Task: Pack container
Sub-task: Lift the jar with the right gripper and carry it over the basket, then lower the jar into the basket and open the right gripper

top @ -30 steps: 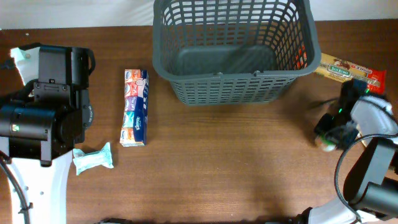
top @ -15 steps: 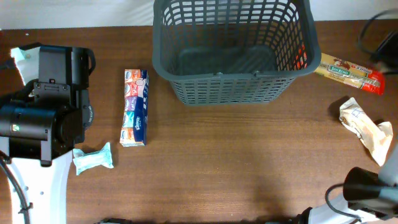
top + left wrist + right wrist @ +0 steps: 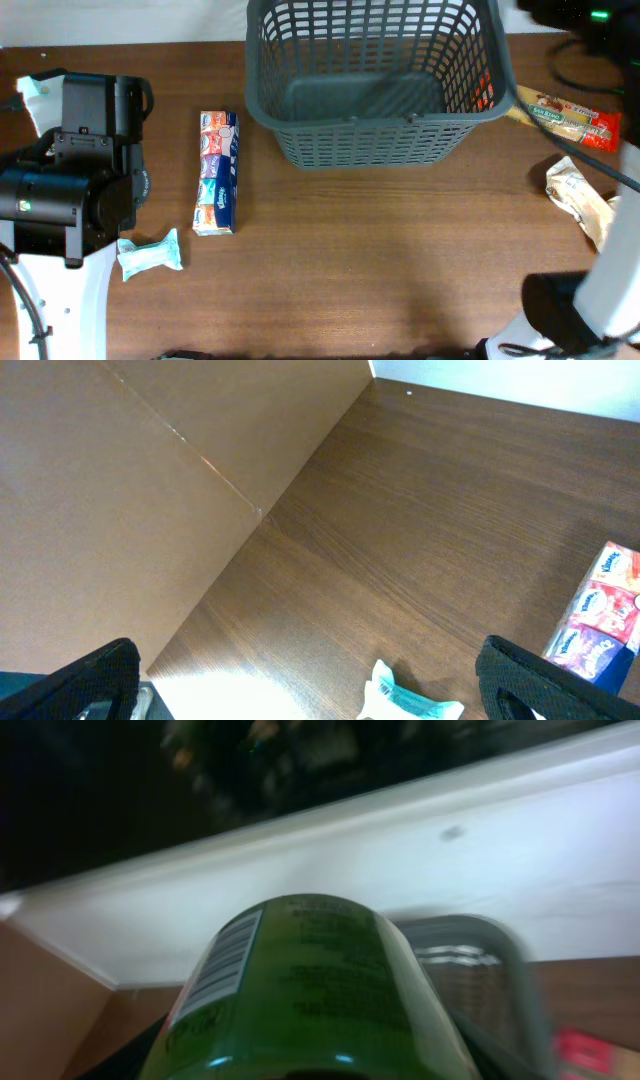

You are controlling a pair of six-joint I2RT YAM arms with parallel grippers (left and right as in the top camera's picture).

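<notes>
The dark grey basket (image 3: 370, 145) stands at the back middle of the table, and it shows blurred in the right wrist view (image 3: 470, 955). My right gripper (image 3: 575, 12) is a dark blur above the basket's far right corner. In its wrist view it (image 3: 300, 1065) is shut on a green bottle (image 3: 300, 980) with a barcode label, which hides most of the fingers. My left gripper (image 3: 315, 685) is open and empty at the left side. A small teal and white packet (image 3: 410, 702) lies between its fingers, below them.
A colourful tissue pack (image 3: 217, 172) lies left of the basket, and the teal packet (image 3: 150, 255) lies near the left arm (image 3: 70, 170). A long red and yellow packet (image 3: 565, 115) and a crumpled beige packet (image 3: 580, 200) lie at the right.
My right arm has lifted from the table's right side and swung up to the basket's far right corner with the green bottle. The beige packet came into view. The left arm has not moved.
</notes>
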